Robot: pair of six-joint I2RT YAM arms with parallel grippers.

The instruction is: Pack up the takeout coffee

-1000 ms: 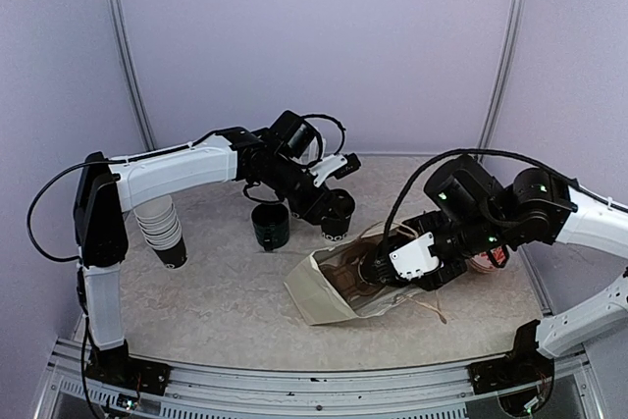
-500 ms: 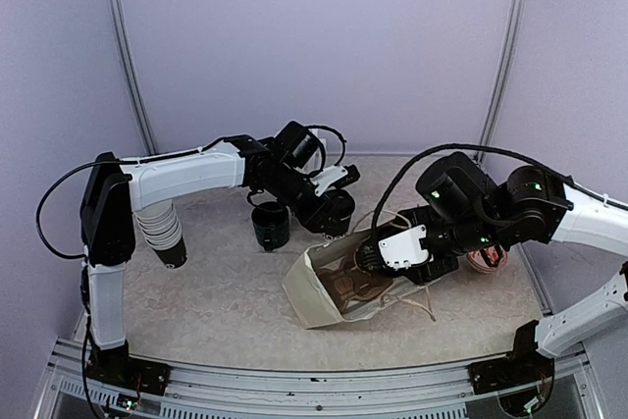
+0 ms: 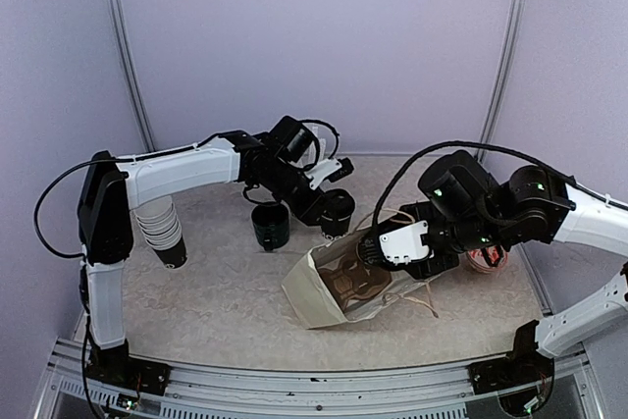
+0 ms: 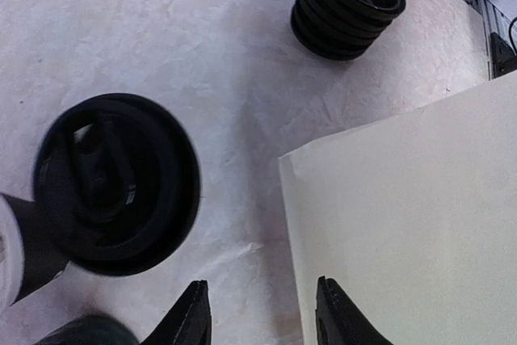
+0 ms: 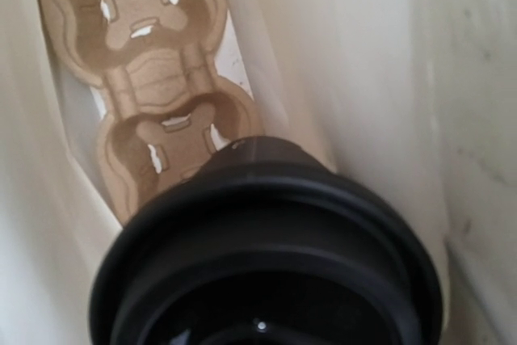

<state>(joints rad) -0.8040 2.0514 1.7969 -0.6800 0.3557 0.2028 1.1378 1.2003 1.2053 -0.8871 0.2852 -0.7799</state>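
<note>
Right wrist | right gripper point(image 3: 372, 254) grips lidded cup point(image 5: 266, 256) inside bag point(image 5: 355, 54) | left gripper point(image 4: 262, 303) open, empty

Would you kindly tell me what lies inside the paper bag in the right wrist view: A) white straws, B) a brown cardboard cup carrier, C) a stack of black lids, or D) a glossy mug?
B: a brown cardboard cup carrier with cut-out holders lies flat inside the cream paper bag, beyond the lidded takeout cup.
</note>
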